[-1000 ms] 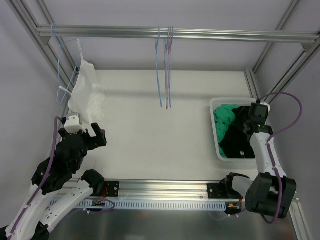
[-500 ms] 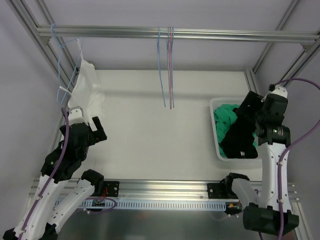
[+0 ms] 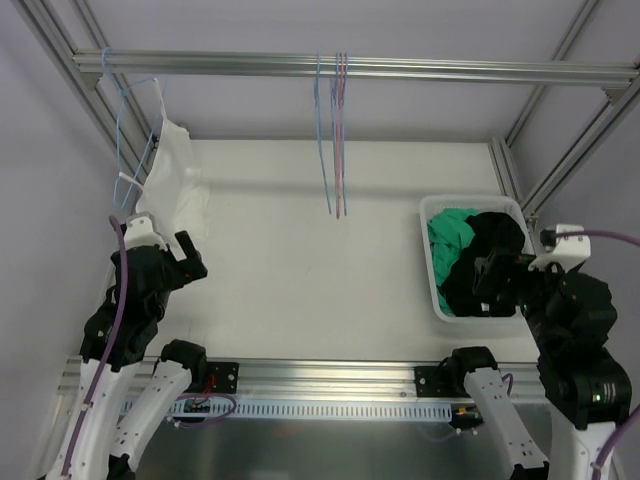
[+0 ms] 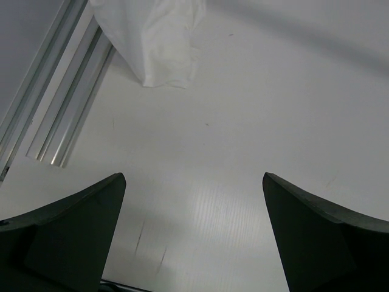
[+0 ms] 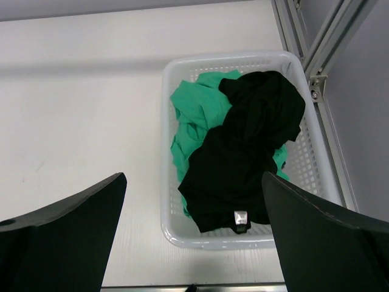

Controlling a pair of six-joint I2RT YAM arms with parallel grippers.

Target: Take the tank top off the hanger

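Observation:
A white tank top [image 3: 172, 180] hangs on a light blue wire hanger [image 3: 128, 140] from the rail at the far left; its hem touches the table and shows in the left wrist view [image 4: 155, 36]. My left gripper [image 3: 165, 258] is open and empty, just in front of and below the tank top. My right gripper [image 3: 510, 275] is open and empty, raised above the near edge of the white basket [image 3: 428, 262].
The basket [image 5: 237, 237] at the right holds a black garment [image 5: 243, 158] and a green garment [image 5: 193, 121]. Empty blue and pink hangers [image 3: 333, 140] hang from the middle of the rail [image 3: 400, 68]. Aluminium frame posts stand at both sides.
My right arm has pulled up and back toward the near edge, away from the basket. My left gripper has shifted slightly toward the far left. The tank top still hangs.

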